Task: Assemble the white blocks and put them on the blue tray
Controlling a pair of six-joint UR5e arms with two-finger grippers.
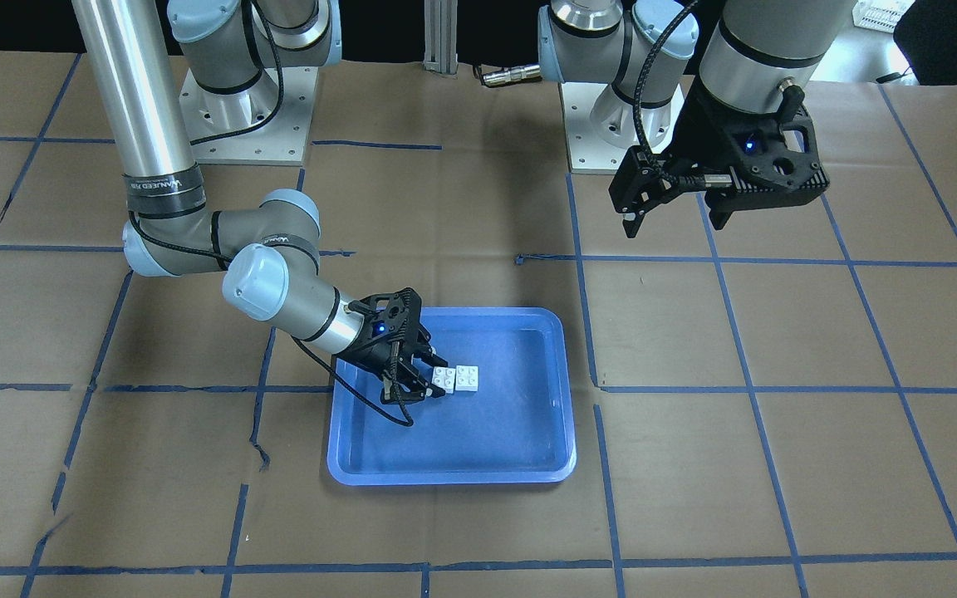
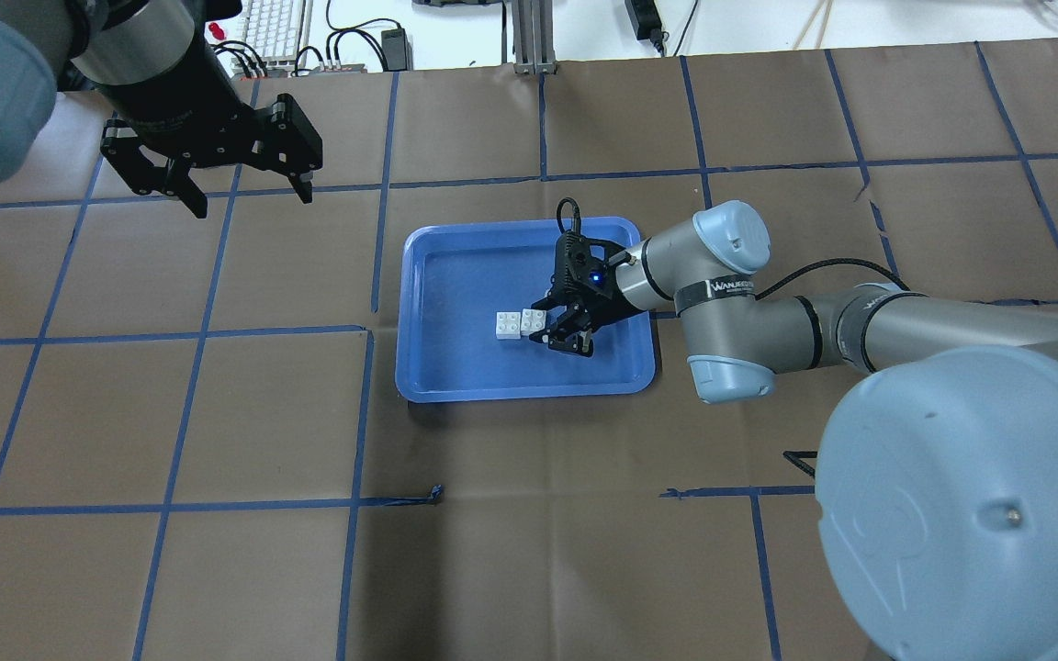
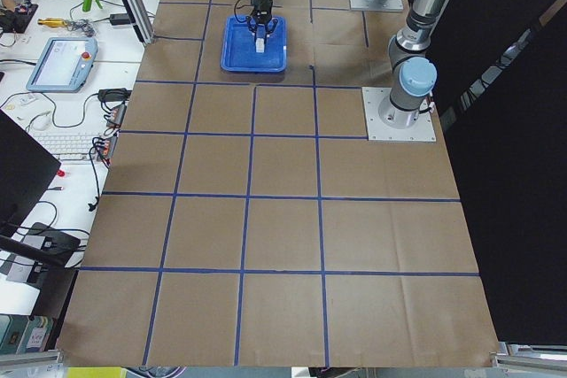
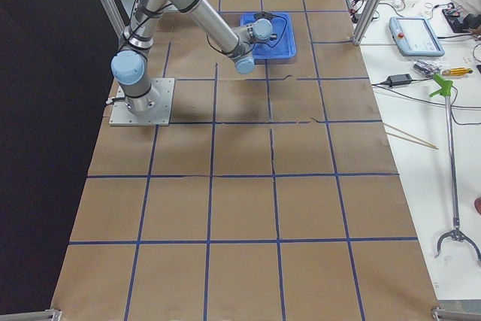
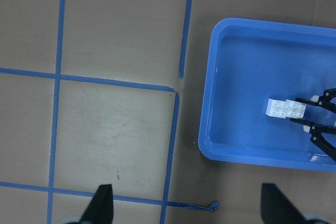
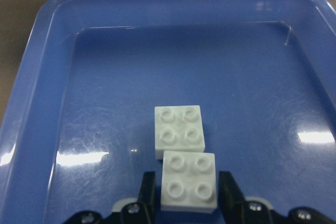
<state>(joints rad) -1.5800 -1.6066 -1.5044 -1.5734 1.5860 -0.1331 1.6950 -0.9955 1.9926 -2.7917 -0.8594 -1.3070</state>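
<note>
Two white blocks (image 1: 456, 379) lie side by side, on the floor of the blue tray (image 1: 445, 477). They also show in the overhead view (image 2: 520, 323) and the left wrist view (image 5: 286, 108). My right gripper (image 2: 549, 326) is low inside the tray. In the right wrist view its fingers (image 6: 148, 190) flank the near block (image 6: 189, 181) with a thin gap on each side, so it is open. The far block (image 6: 179, 132) lies beyond it. My left gripper (image 2: 244, 197) is open and empty, high above the paper, away from the tray.
Brown paper with blue tape lines (image 2: 364, 413) covers the table around the tray (image 2: 419, 275). The arm bases (image 1: 246, 124) stand at the robot's edge. Desks with keyboards, a tablet and tools (image 3: 62, 59) line the far side, off the table.
</note>
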